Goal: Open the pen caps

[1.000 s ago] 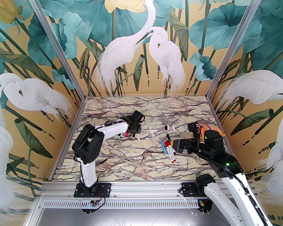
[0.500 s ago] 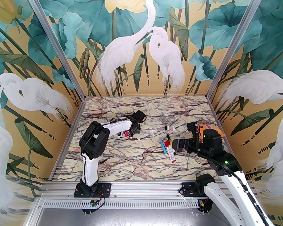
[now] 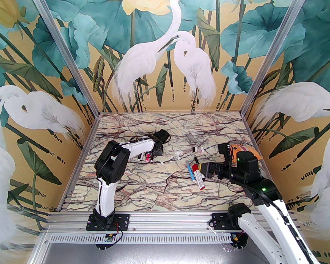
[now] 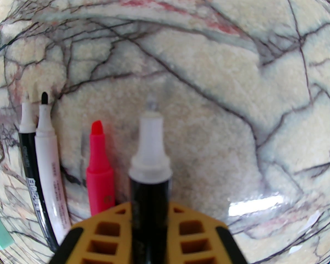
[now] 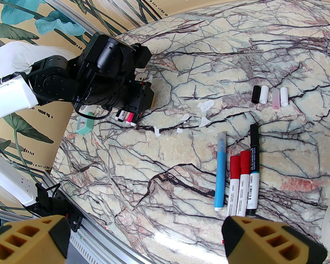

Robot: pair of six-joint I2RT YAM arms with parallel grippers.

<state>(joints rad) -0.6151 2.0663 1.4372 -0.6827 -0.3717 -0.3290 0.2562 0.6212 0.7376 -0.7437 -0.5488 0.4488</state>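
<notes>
Left gripper (image 4: 150,210): clamped on uncapped black pen (image 4: 150,186), toward tabletop's left edge; lay it parallel beside pink pen (image 4: 99,175) before releasing; right gripper (image 5: 151,238): wide, empty.

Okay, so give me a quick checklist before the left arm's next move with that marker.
1. Left gripper jaws closed on the uncapped black marker: ok.
2. Marker resting on the table: cannot tell.
3. Free table beside the pink highlighter: ok.
4. Right gripper jaws open: ok.
5. All pens uncapped: not ok; blue pen, red-capped markers, black-capped marker are capped.
6. Loose caps apart from pens: ok.
</notes>
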